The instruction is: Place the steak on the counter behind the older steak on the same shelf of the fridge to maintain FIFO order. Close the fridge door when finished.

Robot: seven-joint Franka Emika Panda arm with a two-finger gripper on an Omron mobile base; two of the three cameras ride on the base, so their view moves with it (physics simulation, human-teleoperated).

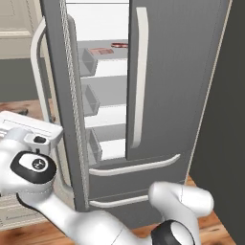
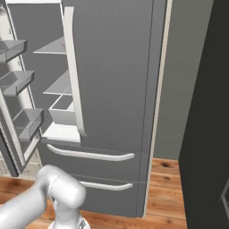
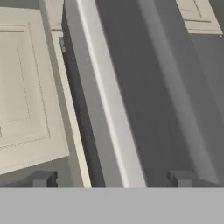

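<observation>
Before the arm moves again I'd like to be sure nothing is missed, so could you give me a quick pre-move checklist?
1. Steak on the shelf: ok.
2. Steak deeper in than the older steak: ok, as it appears from the left base view.
3. Gripper open and empty: ok.
4. Left fridge door shut: not ok, it stands open.
5. Right fridge door shut: ok.
6. Fingertips touching the door: cannot tell.
</observation>
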